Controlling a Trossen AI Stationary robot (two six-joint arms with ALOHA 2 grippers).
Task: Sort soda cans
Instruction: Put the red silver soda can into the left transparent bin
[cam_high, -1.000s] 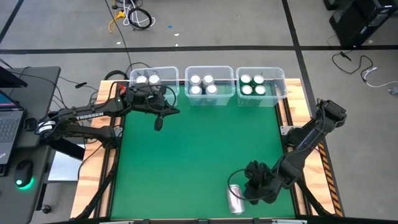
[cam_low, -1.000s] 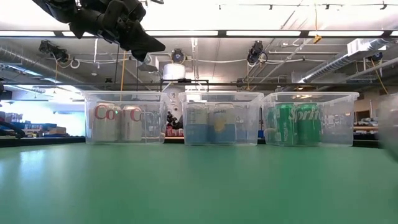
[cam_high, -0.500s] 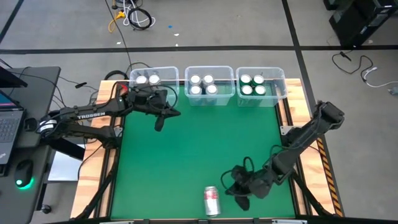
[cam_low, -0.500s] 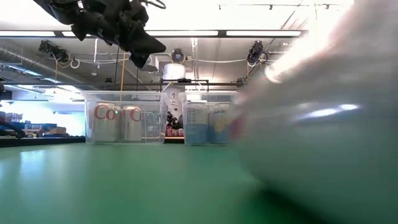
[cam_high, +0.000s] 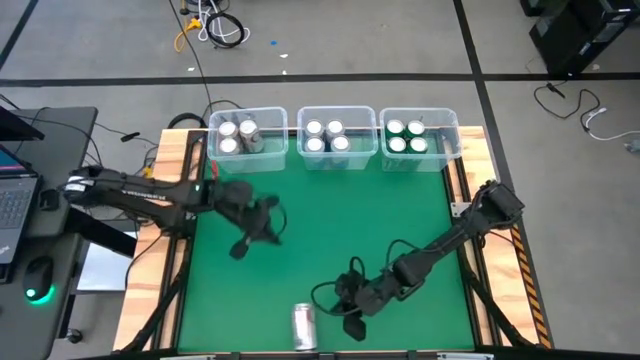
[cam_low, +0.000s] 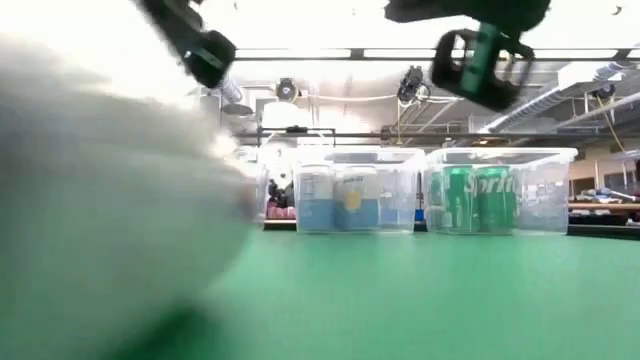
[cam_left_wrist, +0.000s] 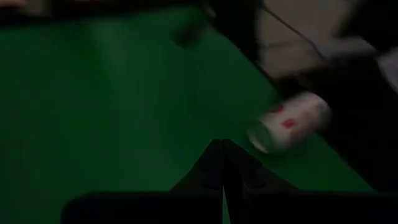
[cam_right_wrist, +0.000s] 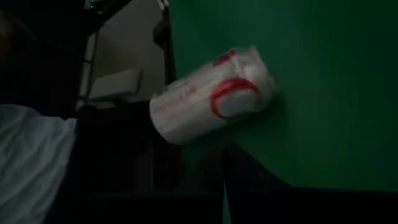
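Note:
One silver-white soda can with red markings (cam_high: 304, 326) lies on its side on the green mat near the table's near edge; it also shows in the right wrist view (cam_right_wrist: 208, 102) and left wrist view (cam_left_wrist: 289, 121), and fills the low view's left as a blur (cam_low: 100, 210). My right gripper (cam_high: 347, 312), shut, sits low just to the can's right. My left gripper (cam_high: 243, 245), shut, hovers over the mat's left half, farther from the near edge than the can. Other cans sit in three clear bins at the far edge. My right gripper's shut fingertips (cam_right_wrist: 225, 152) stand close by the lying can's side (cam_right_wrist: 199, 130), raised above the mat and coming from the table's right. I cannot tell whether they touch it.
Three clear bins line the far edge: the left one (cam_high: 270, 118) holds silver cans, the middle one (cam_high: 337, 112) blue-white cans, the right one (cam_high: 452, 128) green cans. Bare green mat lies between bins and arms. Wooden rails border the mat's sides; a laptop sits beyond the left edge.
The can has rolled along the near edge toward the table's left, passing in front of the low camera. My right gripper has followed it leftward, staying low. My left gripper has drawn back from the left bin toward the near edge, over the mat's left half.

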